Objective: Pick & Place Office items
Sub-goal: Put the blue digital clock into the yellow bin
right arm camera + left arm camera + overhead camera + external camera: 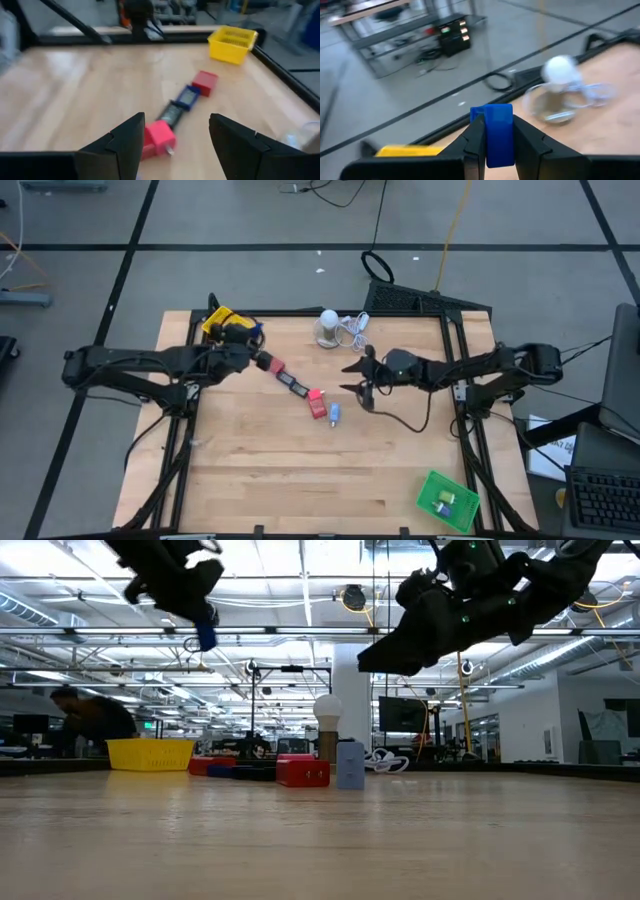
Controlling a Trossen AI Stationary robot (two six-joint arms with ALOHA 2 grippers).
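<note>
My left gripper [252, 340] hangs high beside the yellow tray [226, 323], shut on a blue block [498, 132]; the low view shows that block [206, 637] well above the table. My right gripper [360, 380] is open and hovers right of a row of items on the wood: a red block [272, 365], a dark flat rectangle [292, 383], a pink bit [316, 395], another red block [318, 411] and a pale blue block [334, 414]. In the right wrist view the pink bit [160, 135] lies just ahead of the open fingers. My left gripper pinches the blue block between its two fingers [475, 145], one on each flat side. The block's upper end [492, 112] sticks out past the fingertips. It is lifted clear of the table.
A white round object with coiled cable [330, 328] stands near the far edge. A green tray [447, 500] with small pieces sits at the near right corner. The wide near part of the tabletop [300, 480] is bare wood. A person [90, 720] shows in the room behind.
</note>
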